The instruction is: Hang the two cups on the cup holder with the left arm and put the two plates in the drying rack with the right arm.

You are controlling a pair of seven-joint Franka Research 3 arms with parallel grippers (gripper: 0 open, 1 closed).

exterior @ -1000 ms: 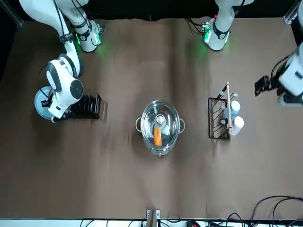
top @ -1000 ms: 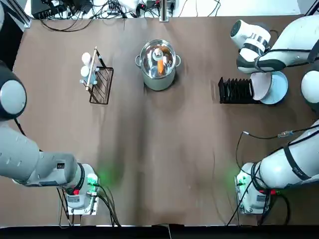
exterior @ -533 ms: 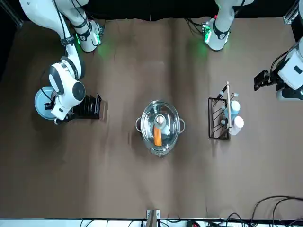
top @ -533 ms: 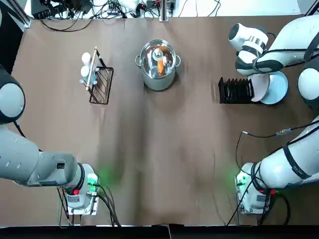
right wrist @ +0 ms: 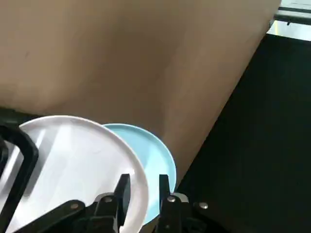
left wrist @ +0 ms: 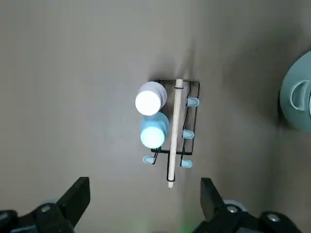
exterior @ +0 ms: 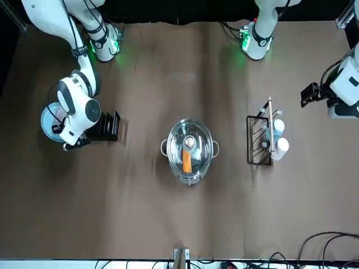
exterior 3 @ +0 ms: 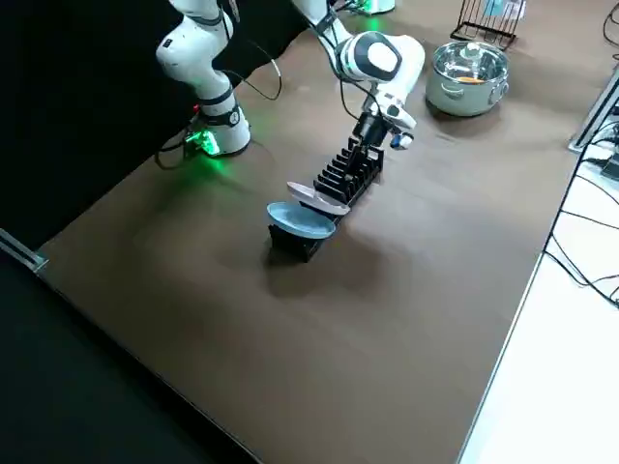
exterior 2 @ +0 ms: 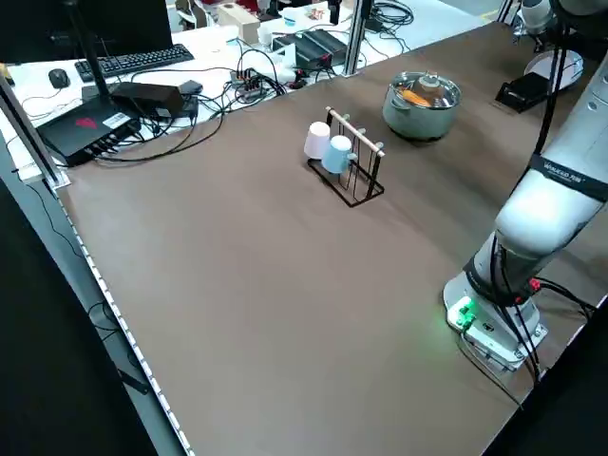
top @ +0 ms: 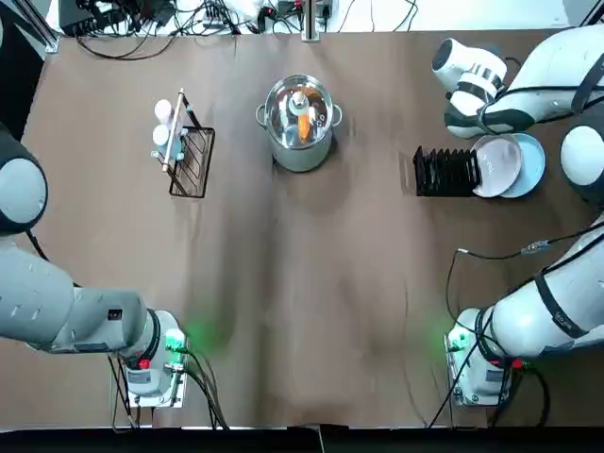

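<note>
The white cup [left wrist: 150, 99] and the light blue cup [left wrist: 154, 133] hang side by side on the cup holder [left wrist: 173, 131], at the table's far left [top: 189, 151]. My left gripper [left wrist: 143, 188] hovers high above them, open and holding nothing. At the far right, the white plate [top: 497, 165] leans back on the light blue plate [top: 534, 166] at the outer end of the drying rack [top: 444, 172]. Near the rack's middle, my right gripper [exterior 3: 369, 143] is raised and apart from the plates. Its fingers [right wrist: 124, 187] stand slightly open with nothing held.
A lidded steel pot [top: 299, 121] stands between the cup holder and the drying rack. Cables run along the far table edge [top: 189, 24]. A keyboard and electronics [exterior 2: 123, 90] lie on a side bench beyond the table.
The white plate has tipped from nearly upright to leaning flat against the blue plate. The right gripper has let go of it. The left arm barely moved.
</note>
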